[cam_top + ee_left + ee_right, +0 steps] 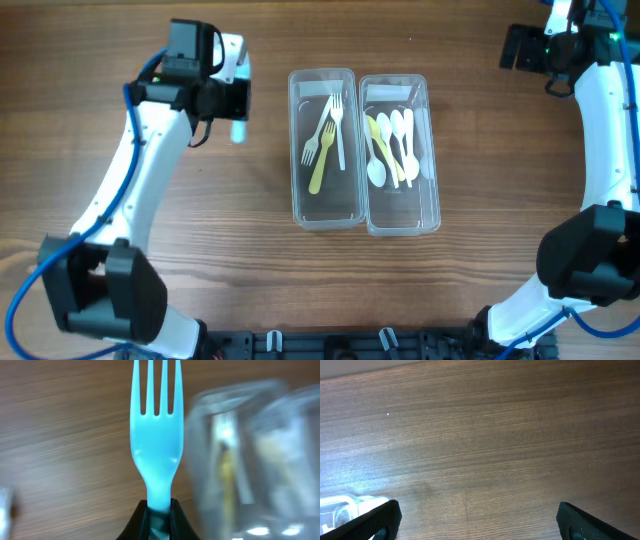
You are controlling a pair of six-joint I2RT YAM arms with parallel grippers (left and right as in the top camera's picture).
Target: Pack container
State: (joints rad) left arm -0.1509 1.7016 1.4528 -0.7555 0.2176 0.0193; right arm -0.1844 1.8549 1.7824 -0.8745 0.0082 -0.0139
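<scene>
Closest to us, our left gripper is clamped on the handle of a blue fork, tines pointing away, above the table and just left of the containers. We judge the carry step is in hand. Next we must swing right over the fork container, which already holds forks, not the spoon container touching it, then let go. Farthest off, our right gripper hangs wide open and empty.
</scene>
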